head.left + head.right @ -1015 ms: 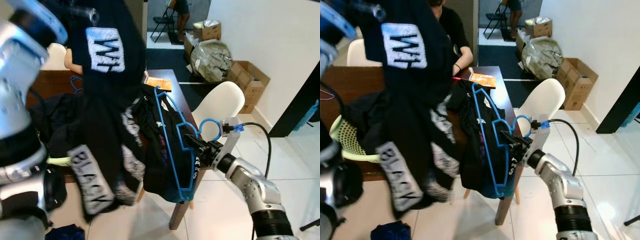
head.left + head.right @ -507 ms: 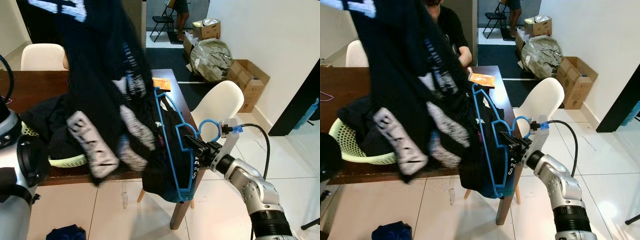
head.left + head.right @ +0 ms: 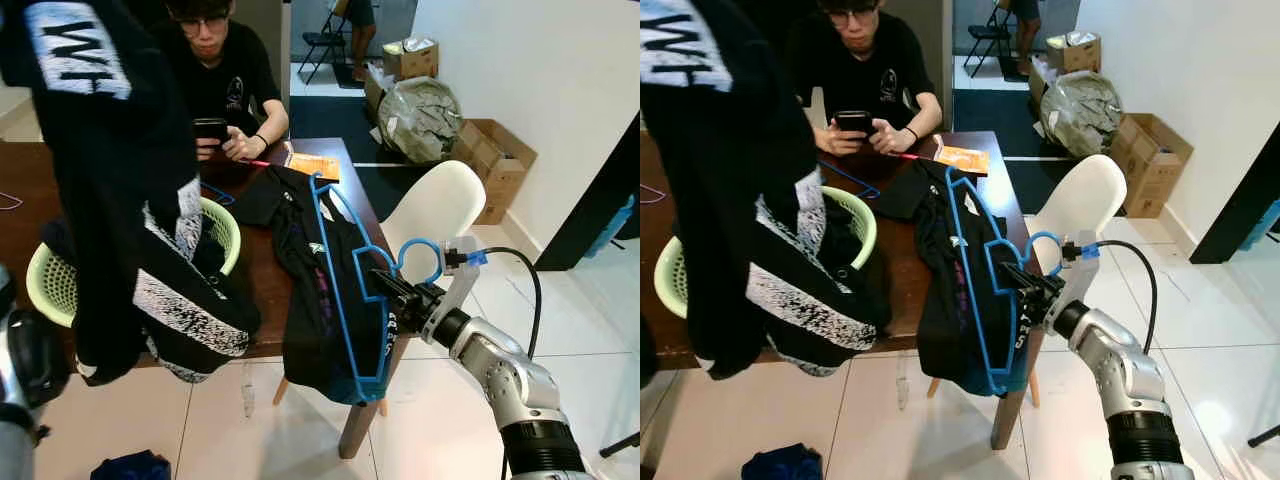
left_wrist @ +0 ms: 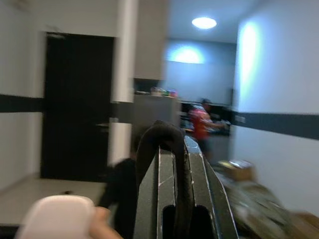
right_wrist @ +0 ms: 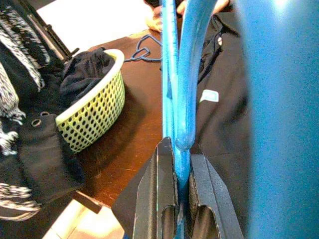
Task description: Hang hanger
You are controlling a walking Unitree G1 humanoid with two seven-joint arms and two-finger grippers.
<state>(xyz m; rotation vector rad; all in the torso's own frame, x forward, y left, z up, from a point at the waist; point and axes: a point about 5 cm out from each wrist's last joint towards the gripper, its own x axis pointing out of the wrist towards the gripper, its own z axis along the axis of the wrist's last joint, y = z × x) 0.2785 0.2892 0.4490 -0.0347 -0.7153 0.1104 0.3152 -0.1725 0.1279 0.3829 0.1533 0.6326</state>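
A blue plastic hanger (image 3: 345,290) stands on edge at the table's right side, with a black garment (image 3: 305,300) lying beneath it and hanging over the table edge. My right gripper (image 3: 385,285) is shut on the hanger just below its hook (image 3: 420,262); the right wrist view shows the blue hanger (image 5: 182,74) clamped between the fingers (image 5: 162,194). High on the left, a black printed garment (image 3: 110,180) hangs from above the picture down past the table's front edge. My left gripper (image 4: 174,164) is shut on the dark hook of its hanger.
A person (image 3: 215,70) sits at the far side of the brown table (image 3: 262,270), holding a phone. A green basket (image 3: 45,285) of dark clothes stands on the table. A white chair (image 3: 440,205) is at the right, with cardboard boxes (image 3: 495,165) behind.
The black printed garment has swung from the middle to the left, uncovering the person and the basket. The right gripper and the hanger have stayed put.
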